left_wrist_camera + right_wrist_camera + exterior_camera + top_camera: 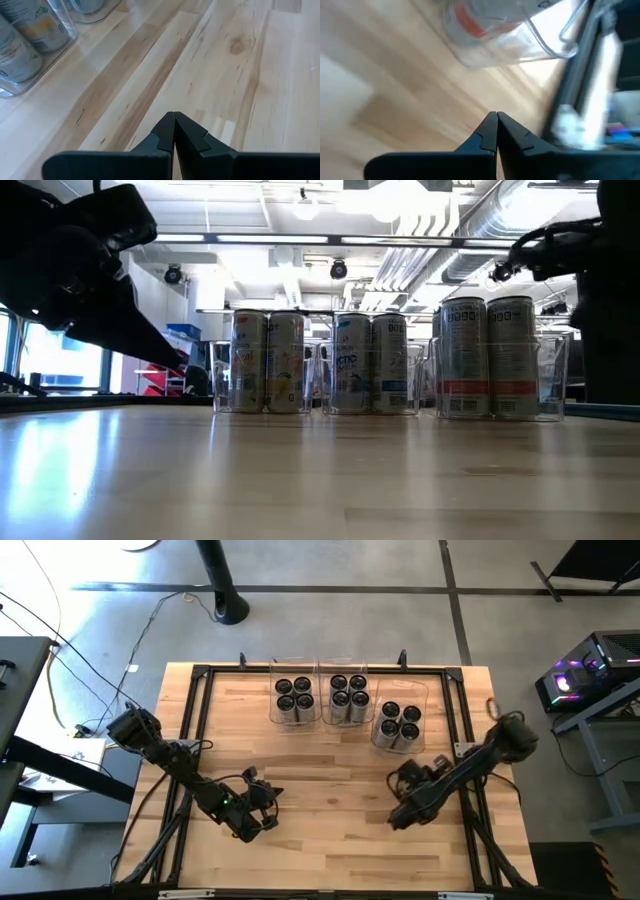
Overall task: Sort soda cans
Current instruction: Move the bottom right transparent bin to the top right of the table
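Note:
The soda cans stand upright in three clear bins along the table's far side, several to a bin. The bins are a left one, a middle one and a right one. The low view shows the same groups. My left gripper hovers shut over bare wood near the table's left front, with nothing between its fingers. My right gripper is shut too. It hangs over bare wood on the near side of the right bin.
A black metal frame borders the tabletop, with a rail close beside the right arm. Bare wood lies between the two grippers and the bins. A lit computer case stands off the table at the right.

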`<state>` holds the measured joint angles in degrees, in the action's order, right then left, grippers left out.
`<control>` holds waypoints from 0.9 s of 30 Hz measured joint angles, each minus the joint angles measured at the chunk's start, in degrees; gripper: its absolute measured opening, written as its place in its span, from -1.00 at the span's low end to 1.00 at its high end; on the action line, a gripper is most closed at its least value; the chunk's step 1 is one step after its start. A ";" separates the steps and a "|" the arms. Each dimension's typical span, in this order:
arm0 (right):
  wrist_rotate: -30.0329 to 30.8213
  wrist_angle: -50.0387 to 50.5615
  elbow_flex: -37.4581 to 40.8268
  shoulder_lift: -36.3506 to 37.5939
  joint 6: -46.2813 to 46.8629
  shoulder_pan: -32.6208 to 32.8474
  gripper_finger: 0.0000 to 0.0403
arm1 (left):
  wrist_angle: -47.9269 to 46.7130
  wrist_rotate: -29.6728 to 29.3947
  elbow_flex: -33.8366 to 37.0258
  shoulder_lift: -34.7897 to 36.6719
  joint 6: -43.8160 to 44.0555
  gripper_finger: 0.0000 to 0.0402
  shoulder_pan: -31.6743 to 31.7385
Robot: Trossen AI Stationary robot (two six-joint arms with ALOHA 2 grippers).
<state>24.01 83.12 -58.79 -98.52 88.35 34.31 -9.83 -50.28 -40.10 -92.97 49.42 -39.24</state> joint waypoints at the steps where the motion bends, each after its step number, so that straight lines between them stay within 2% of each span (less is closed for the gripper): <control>1: 0.81 -2.41 2.02 2.07 2.09 -0.03 -1.00 | 0.07 0.00 0.00 0.00 -0.01 -1.00 0.00; 7: 6.20 -15.38 13.22 12.08 9.04 -2.02 -1.00 | 0.13 -0.02 0.00 0.00 -0.41 -1.00 0.02; 12: 8.33 -16.33 19.14 14.73 13.96 -4.49 -1.00 | 0.24 -0.04 0.00 0.00 -0.47 -1.00 0.02; 18: 12.08 -16.82 21.85 15.08 16.55 -8.51 -1.00 | 0.19 -0.01 0.00 0.00 -0.05 -1.00 0.02; 22: 16.47 -18.91 22.30 15.07 12.88 -11.69 -1.00 | -0.41 0.07 0.00 1.08 -0.02 -1.00 0.02; 27: 17.48 -19.63 22.28 15.08 4.96 -17.01 -1.00 | -3.21 0.30 0.00 3.67 -0.02 -1.00 -0.23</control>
<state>41.48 63.49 -36.51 -83.44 93.31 17.30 -13.05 -49.98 -40.10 -89.30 49.40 -39.47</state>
